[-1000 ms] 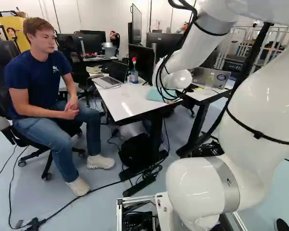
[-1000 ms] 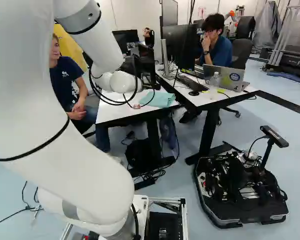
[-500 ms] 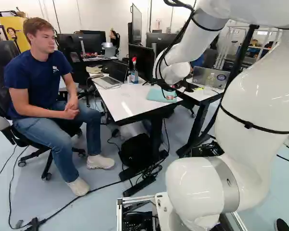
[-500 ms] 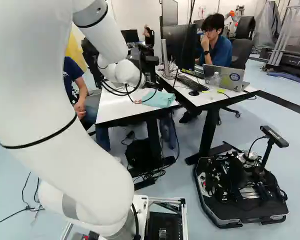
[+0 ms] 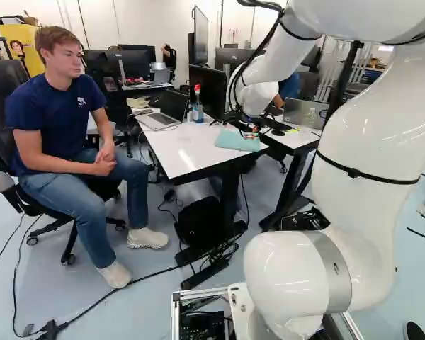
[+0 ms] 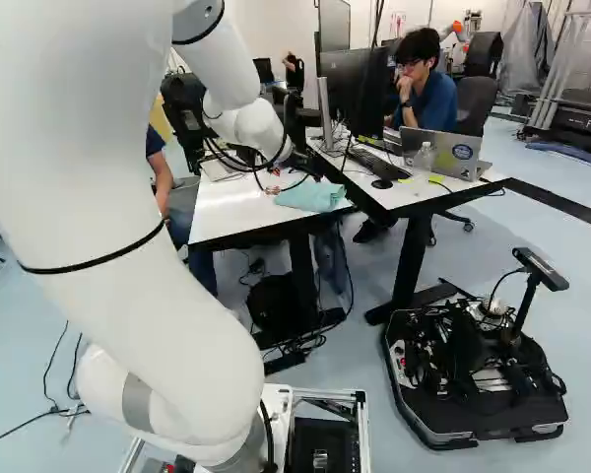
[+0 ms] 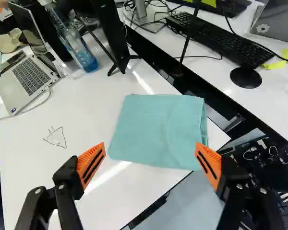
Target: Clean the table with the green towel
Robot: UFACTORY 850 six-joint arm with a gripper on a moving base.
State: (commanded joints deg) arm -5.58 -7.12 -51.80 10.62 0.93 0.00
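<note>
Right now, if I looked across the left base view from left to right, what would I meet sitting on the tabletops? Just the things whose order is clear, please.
Open laptop → bottle with a red cap → folded green towel → second laptop, on the farther table.

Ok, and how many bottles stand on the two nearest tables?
2. The blue bottle stands on the near table, beside an open laptop. The clear bottle stands on the adjoining table, by the stickered laptop. The arm may hide more.
</note>
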